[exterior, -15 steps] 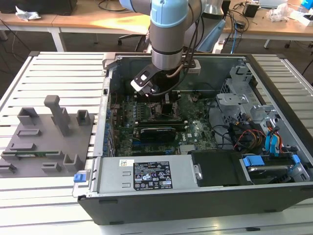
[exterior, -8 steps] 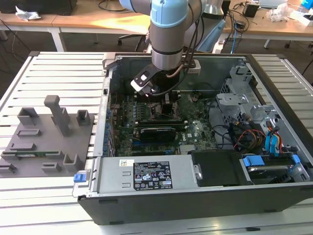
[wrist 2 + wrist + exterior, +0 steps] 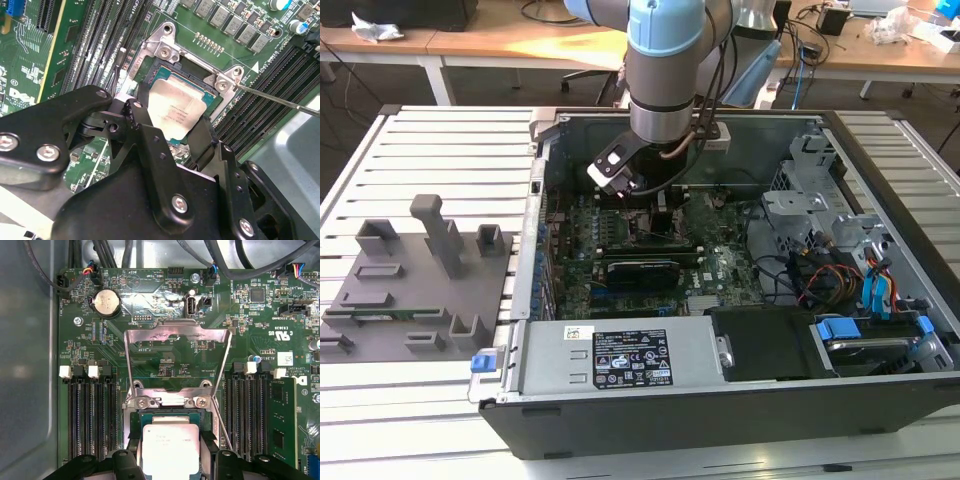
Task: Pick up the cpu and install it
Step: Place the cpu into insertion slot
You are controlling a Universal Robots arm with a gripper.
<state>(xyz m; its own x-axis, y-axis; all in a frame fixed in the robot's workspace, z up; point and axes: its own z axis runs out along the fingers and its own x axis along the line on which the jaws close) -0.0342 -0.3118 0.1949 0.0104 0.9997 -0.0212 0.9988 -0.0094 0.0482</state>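
Note:
The cpu (image 3: 172, 112), a small square chip with a pale silvery top, lies in the open socket (image 3: 150, 75) of the green motherboard (image 3: 720, 270) inside the computer case. My gripper (image 3: 172, 125) is low over it, and its black fingers (image 3: 137, 112) press against two opposite edges of the chip. In the first wrist view the cpu (image 3: 170, 450) sits between the fingertips (image 3: 209, 447), with the socket's metal load plate (image 3: 177, 332) flipped open beyond it. In the exterior view the gripper (image 3: 655, 200) reaches down into the case from the arm.
Memory slots (image 3: 90, 415) flank the socket on both sides. A thin lever wire (image 3: 280, 100) juts out beside it. A long black card (image 3: 640, 270) and the power supply (image 3: 620, 360) lie nearer the case front. A grey fixture tray (image 3: 410, 280) sits at the exterior view's left.

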